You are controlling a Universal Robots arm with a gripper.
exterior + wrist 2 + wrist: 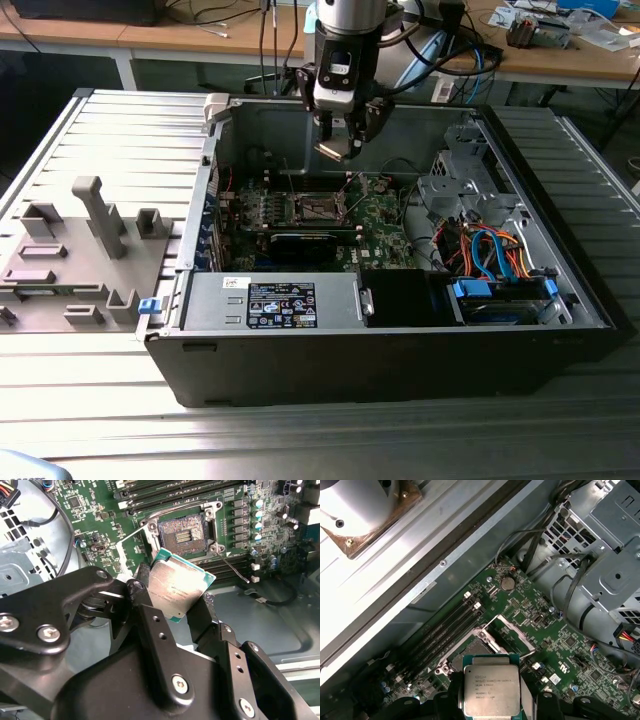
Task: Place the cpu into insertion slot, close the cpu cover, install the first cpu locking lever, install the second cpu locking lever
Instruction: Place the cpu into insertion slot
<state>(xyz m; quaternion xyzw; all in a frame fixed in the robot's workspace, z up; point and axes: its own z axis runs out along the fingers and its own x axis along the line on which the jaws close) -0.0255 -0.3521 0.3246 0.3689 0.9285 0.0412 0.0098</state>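
Observation:
My gripper (pixel 338 146) hangs above the open computer case, shut on the cpu (pixel 334 151), whose opposite edges sit between the two black fingers (pixel 141 587). In both wrist views the cpu (pixel 180 592) (pixel 490 690) shows its dull silver top with a green rim. It is held tilted in the air, clear of the board. Below it, the insertion slot (pixel 182 532) (pixel 318 208) lies uncovered, with its dark contact field showing. The cpu cover (pixel 129 549) (pixel 514 634) is swung up and open beside the slot. A thin wire lever (pixel 234 567) stands loose next to the slot.
Long memory slots (pixel 447 627) flank the socket on the green motherboard (pixel 385 235). A black card (pixel 300 243) lies in front of the socket, and a power supply (pixel 270 300) sits at the case front. A drive cage with cables (pixel 480 250) takes the exterior view's right. A grey fixture (pixel 70 250) lies outside the case.

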